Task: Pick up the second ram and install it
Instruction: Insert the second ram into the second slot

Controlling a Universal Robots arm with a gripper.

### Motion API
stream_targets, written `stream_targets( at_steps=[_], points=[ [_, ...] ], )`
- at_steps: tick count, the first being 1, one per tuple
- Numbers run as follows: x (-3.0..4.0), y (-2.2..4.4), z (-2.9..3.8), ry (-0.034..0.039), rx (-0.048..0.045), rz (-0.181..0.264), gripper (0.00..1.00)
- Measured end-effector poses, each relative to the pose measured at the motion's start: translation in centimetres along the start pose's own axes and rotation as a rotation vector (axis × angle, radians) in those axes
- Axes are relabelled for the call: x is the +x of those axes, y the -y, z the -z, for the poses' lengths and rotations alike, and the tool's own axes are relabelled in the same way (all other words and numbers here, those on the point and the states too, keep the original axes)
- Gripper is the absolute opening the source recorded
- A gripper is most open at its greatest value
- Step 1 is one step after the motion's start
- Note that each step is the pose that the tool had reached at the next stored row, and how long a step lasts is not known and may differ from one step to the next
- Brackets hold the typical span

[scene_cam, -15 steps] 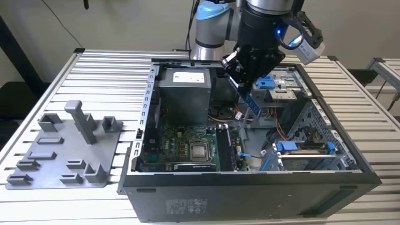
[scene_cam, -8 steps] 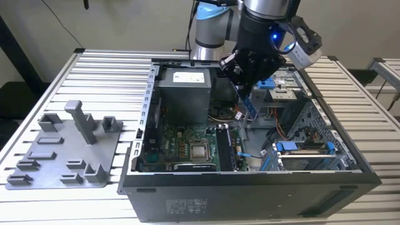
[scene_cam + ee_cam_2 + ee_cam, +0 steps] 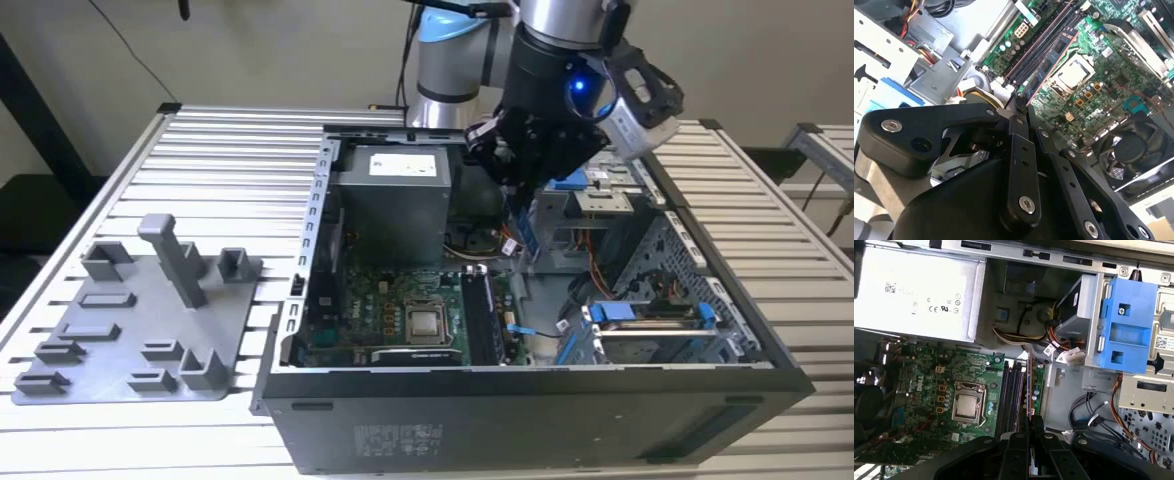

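My gripper (image 3: 518, 178) hangs over the back of the open computer case (image 3: 534, 395). In both wrist views its black fingers are closed on a long thin dark blue stick, the second ram (image 3: 1056, 52), seen edge-on as a narrow reddish line in the first wrist view (image 3: 1029, 390). The ram juts out from the gripper (image 3: 1021, 102) (image 3: 1030, 422) and hovers above the motherboard. It runs roughly parallel to the row of black memory slots (image 3: 1011, 395) (image 3: 1036, 47) (image 3: 481, 315), above their outer side, away from the processor socket (image 3: 969, 407).
A grey power supply (image 3: 394, 195) (image 3: 914, 295) fills the case's back corner. Blue drive-cage clips (image 3: 1126, 330) (image 3: 647, 315) and loose cables (image 3: 1054, 347) lie beside the slots. A fan (image 3: 1134, 150) sits past the socket. A grey tray (image 3: 134, 375) with blocks lies at the exterior view's left.
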State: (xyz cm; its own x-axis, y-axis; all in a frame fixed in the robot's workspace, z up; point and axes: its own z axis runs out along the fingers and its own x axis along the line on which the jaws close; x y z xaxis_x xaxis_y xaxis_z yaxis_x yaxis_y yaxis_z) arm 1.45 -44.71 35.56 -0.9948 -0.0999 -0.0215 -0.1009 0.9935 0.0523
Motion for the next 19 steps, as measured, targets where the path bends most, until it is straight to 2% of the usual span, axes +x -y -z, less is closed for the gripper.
stream_targets(
  at_steps=[6,19],
  points=[
    [0.01,0.03,-0.49,0.0012,0.0013,-0.063,0.14],
    [0.10,0.10,-2.01,0.0018,0.0020,-0.096,0.14]
  ],
)
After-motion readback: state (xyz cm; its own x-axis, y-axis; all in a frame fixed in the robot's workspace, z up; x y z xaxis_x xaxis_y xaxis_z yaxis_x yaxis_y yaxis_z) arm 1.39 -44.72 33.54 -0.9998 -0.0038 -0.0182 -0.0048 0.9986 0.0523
